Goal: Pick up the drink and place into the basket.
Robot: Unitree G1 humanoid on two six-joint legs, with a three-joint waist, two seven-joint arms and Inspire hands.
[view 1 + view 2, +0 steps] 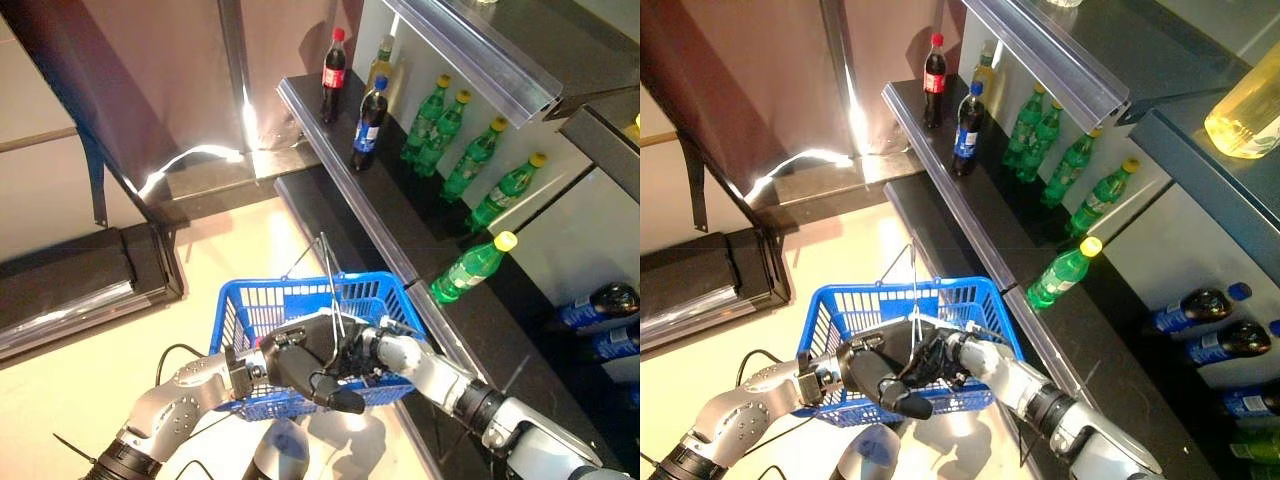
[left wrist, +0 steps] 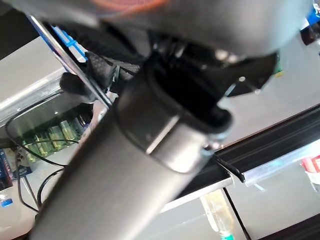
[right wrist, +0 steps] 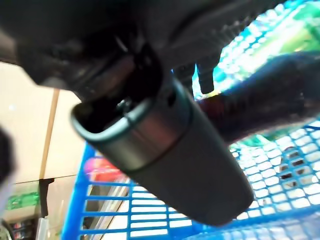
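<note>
A blue wire basket [image 1: 300, 300] hangs above the floor beside the shelf. My left hand [image 1: 300, 368] is at its near rim, fingers curled round a thin metal handle wire [image 2: 75, 67]. My right hand [image 1: 362, 352] reaches into the basket right beside the left hand; what it holds is hidden. On the dark shelf [image 1: 400, 215] stand a red-capped cola bottle [image 1: 333, 75], a blue-capped dark bottle [image 1: 369, 125] and several green bottles [image 1: 428, 115]. One green bottle with a yellow cap [image 1: 472, 267] stands upright near the shelf's front edge, to the right of the basket.
The shelf's metal front edge [image 1: 345, 180] runs close along the basket's right side. More dark bottles [image 1: 1200, 305] stand on the same shelf at the right. A dark platform [image 1: 80, 285] sits on the floor to the left. An upper shelf [image 1: 480, 50] overhangs the drinks.
</note>
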